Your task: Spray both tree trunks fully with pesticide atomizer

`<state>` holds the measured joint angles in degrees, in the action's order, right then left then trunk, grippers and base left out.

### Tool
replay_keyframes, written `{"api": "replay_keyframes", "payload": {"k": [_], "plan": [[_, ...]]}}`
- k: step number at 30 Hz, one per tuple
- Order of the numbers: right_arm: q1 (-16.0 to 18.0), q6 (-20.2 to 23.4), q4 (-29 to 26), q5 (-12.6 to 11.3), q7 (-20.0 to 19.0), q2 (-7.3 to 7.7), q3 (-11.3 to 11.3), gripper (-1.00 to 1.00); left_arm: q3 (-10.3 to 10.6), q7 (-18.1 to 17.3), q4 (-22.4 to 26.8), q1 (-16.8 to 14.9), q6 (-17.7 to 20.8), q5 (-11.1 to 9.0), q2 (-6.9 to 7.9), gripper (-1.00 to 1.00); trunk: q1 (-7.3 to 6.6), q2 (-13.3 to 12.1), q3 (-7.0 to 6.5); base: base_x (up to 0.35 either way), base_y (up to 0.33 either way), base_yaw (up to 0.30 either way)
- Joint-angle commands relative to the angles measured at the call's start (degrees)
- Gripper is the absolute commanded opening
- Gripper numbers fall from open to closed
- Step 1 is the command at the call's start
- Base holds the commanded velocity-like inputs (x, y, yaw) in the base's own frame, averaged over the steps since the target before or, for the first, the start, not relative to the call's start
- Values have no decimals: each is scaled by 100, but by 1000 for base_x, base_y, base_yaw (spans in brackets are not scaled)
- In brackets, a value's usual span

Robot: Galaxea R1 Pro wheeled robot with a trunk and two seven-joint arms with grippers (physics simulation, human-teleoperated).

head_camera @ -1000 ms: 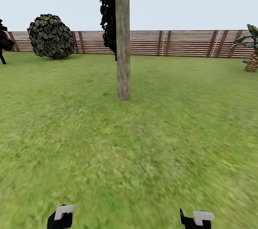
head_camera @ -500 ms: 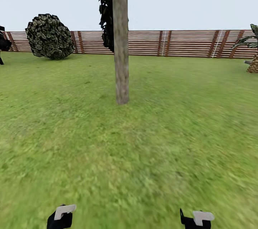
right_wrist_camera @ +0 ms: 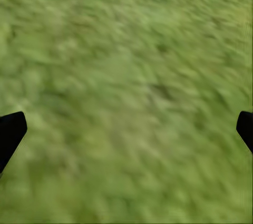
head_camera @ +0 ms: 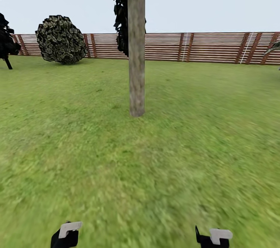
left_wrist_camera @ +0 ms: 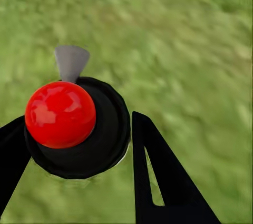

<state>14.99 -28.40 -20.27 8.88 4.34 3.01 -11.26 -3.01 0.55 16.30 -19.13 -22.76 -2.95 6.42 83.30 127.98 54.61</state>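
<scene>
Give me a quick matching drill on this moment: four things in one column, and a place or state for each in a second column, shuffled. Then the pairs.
Things
1. left gripper
2. right gripper
3. tree trunk
4. round shrub

Places or states
A. stands upright on the grass, straight ahead
B. fingers spread wide, nothing between them
C. sits in front of the slatted fence, far left
D. closed around a black atomizer with a red ball top

Pairs: 1-D, 2-B, 3-A, 4-C
</scene>
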Motion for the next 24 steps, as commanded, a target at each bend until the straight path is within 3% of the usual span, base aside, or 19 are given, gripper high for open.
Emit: {"api": "replay_keyframes", "payload": {"k": [1, 24], "plan": [[7, -16, 6, 61, 23, -2, -26, 100, 2, -3, -4, -3, -18, -30, 0, -100, 2, 2, 5, 339, -2, 1], [8, -16, 6, 61, 23, -2, -26, 100, 2, -3, -4, -3, -18, -30, 0, -100, 2, 2, 5, 339, 0, 18]]}}
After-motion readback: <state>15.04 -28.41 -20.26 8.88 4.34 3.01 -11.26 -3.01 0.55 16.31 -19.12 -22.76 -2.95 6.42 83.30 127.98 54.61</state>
